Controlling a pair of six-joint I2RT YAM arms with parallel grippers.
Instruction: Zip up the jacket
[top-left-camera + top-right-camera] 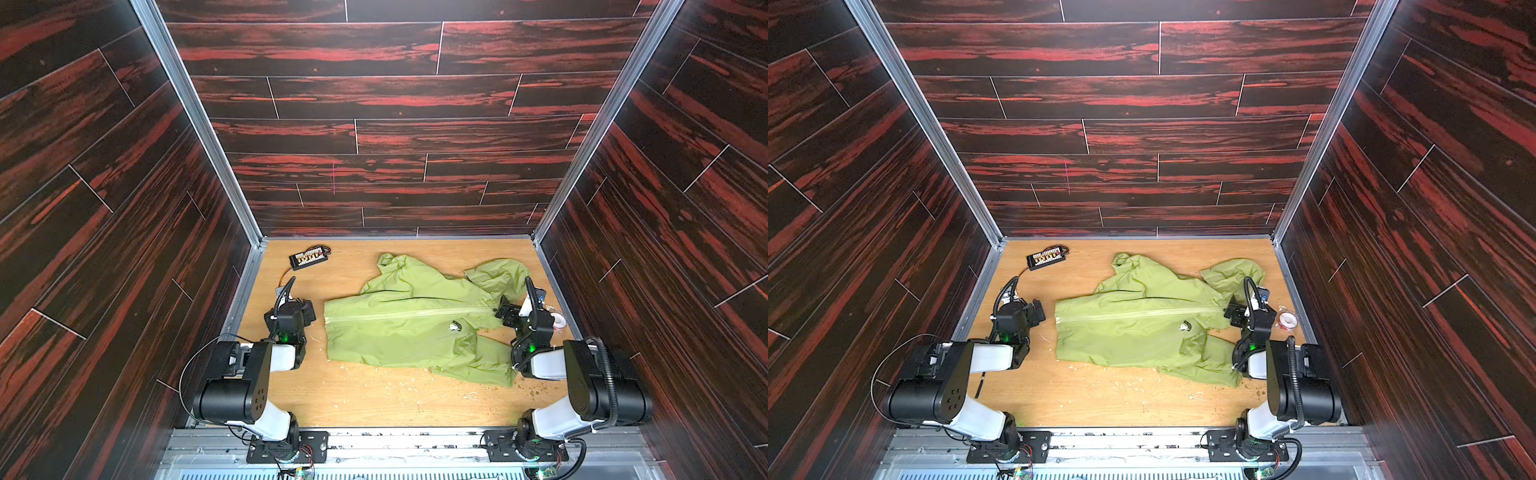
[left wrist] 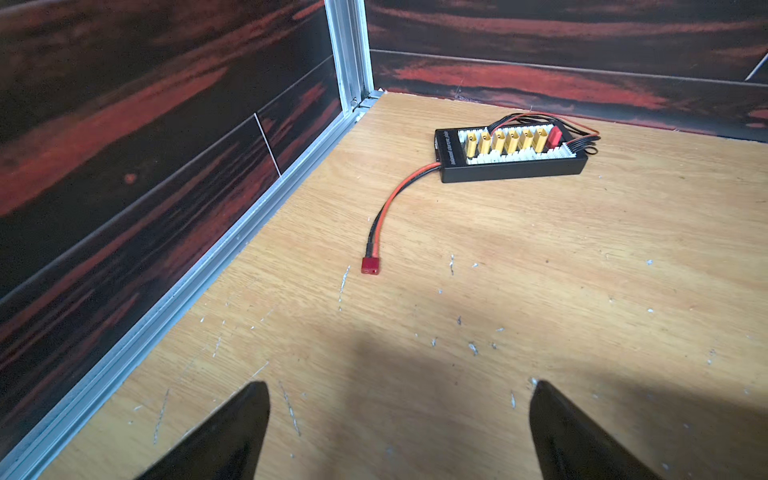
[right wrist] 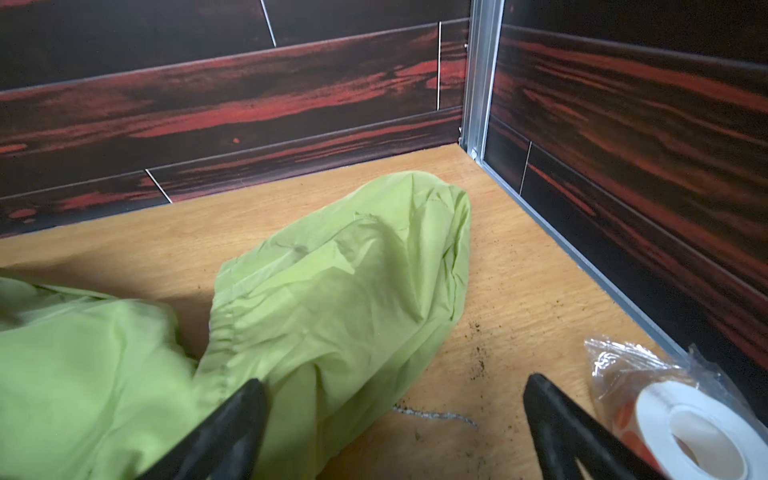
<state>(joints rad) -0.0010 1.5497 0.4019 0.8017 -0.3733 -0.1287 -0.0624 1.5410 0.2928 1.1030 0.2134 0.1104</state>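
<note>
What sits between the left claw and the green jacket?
Nothing visible. In both top views only a narrow strip of bare table separates the open left gripper from the hem of the jacket. The black connector board lies farther back, off that path.

Both top views look steeply down from high over the near edge, sharing the whole table [image 1: 374,399]; wrist cameras sit low and close — left faces the far-left corner, right the far-right.
</note>
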